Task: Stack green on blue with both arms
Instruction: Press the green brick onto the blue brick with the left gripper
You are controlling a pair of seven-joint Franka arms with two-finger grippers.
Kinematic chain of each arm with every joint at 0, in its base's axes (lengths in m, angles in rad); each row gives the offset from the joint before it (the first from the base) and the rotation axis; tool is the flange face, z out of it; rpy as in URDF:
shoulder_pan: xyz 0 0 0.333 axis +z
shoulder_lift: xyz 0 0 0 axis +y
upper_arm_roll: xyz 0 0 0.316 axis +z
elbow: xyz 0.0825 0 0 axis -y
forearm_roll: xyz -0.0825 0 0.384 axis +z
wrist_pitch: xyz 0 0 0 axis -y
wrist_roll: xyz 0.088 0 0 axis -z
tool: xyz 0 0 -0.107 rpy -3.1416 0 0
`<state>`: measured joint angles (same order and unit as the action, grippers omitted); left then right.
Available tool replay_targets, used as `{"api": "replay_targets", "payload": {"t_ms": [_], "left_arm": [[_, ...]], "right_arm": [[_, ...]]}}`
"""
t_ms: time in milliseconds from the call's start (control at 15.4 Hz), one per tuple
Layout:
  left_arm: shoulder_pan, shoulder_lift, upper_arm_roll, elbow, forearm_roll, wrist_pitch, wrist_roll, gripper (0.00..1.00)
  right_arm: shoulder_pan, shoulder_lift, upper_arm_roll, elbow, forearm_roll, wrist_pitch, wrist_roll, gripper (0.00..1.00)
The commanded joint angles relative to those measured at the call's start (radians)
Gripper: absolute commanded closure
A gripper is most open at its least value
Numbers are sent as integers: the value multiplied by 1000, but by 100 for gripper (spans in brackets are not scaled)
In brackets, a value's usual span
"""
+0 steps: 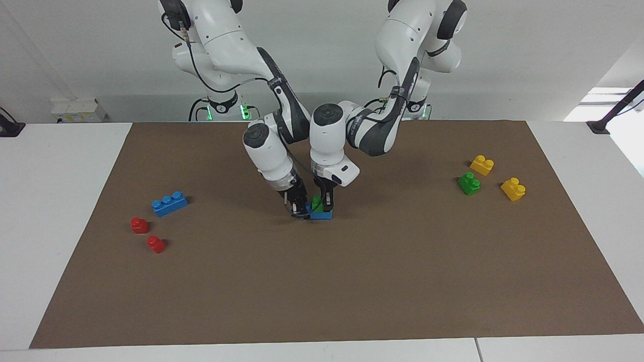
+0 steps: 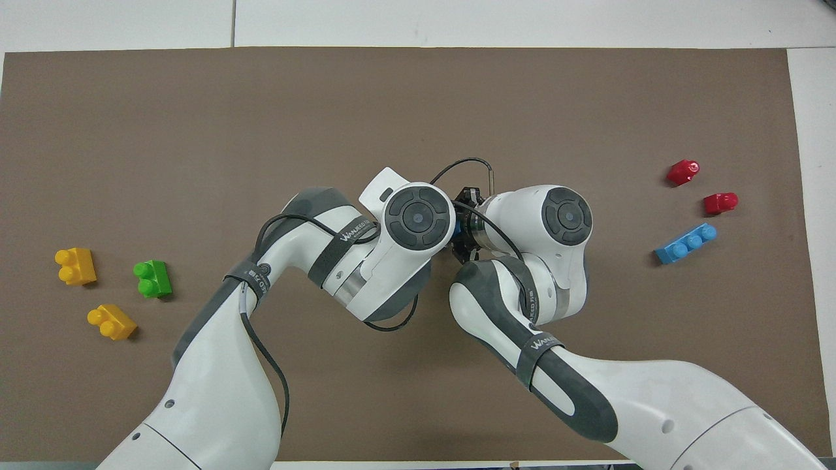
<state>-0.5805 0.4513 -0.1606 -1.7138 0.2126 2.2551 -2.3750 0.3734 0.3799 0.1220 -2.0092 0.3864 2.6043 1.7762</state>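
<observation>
Green [image 1: 317, 202] seated on blue [image 1: 322, 214], mat centre. Left gripper [image 1: 324, 205] at green, grip state unclear. Right gripper [image 1: 301, 210] clamps blue's end. Step: pressing home. Next: release, lift clear.

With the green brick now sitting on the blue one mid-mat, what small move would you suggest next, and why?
Probably open the left gripper and lift it clear: the green brick already sits on the blue brick, which the right gripper steadies at one end.
</observation>
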Motion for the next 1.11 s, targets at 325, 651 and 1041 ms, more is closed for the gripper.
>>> {"api": "replay_targets", "payload": {"t_ms": [325,651,1041], "left_arm": [[7,-35,27,-24,45,-14,-7,0],[115,-109,24,-67,44,-23,126,0],[241,-112,24,-69,42,-12,428,0]], "right_arm": [[-40,1,1,-26,-1,23,-17,40],[-47,2,1,-14,3,13,-17,22],[-103,-35,1,7,3,-21,-23,19]]}}
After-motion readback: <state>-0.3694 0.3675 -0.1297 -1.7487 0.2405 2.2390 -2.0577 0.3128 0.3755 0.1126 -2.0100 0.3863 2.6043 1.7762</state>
